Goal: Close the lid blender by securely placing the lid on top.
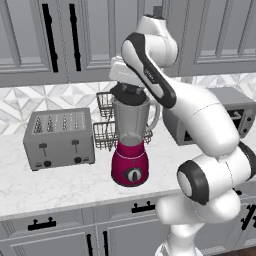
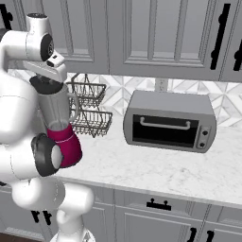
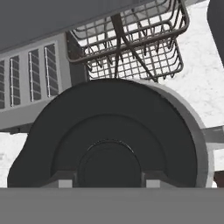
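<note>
The lid [image 1: 128,93] sits directly over the blender [image 1: 131,142] mouth at upper centre, under the gripper [image 1: 127,85]; I cannot tell the finger state.

Surface [image 1: 55,187]: white marble with grey veins, running along the wall.
Wall [image 2: 142,90]: tiled in a pale geometric pattern, with an outlet [image 2: 161,85].
Upper cabinets [image 2: 156,33]: grey panelled doors with black bar handles.
Lower cabinets [image 1: 60,232]: grey drawers and doors with black handles.
Toaster [image 1: 60,137]: silver, at the left.
Rack [image 2: 90,111]: dark wire, two tiers, against the wall.
Oven [image 2: 170,120]: grey, at the right.
</note>
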{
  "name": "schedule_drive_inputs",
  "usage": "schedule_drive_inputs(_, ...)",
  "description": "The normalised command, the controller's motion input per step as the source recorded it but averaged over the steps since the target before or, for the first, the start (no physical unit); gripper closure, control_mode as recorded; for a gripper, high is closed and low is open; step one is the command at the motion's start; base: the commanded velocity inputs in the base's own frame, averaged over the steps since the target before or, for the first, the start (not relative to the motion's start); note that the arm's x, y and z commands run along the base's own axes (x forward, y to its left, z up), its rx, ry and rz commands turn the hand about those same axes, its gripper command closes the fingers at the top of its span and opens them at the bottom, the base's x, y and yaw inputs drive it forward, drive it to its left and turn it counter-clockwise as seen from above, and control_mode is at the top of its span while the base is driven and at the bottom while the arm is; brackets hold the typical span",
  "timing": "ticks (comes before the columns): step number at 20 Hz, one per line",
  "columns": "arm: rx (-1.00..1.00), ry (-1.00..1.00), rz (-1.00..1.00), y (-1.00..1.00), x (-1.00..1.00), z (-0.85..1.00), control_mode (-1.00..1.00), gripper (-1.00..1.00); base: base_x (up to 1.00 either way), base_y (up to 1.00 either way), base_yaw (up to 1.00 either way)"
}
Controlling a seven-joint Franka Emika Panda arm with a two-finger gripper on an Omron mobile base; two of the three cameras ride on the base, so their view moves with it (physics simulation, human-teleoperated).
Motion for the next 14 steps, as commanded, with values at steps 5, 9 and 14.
schedule_drive_inputs(5, -0.13, 0.17, 0.04, 0.04, -0.01, -0.3, -1.0, 1.0, 0.0, 0.0, 0.0)
schedule_drive_inputs(9, -0.25, 0.09, 0.02, 0.0, -0.02, -0.33, -1.0, 1.0, 0.0, 0.0, 0.0)
schedule_drive_inputs(14, -0.28, -0.01, 0.0, 0.0, -0.04, -0.31, -1.0, 1.0, 0.0, 0.0, 0.0)
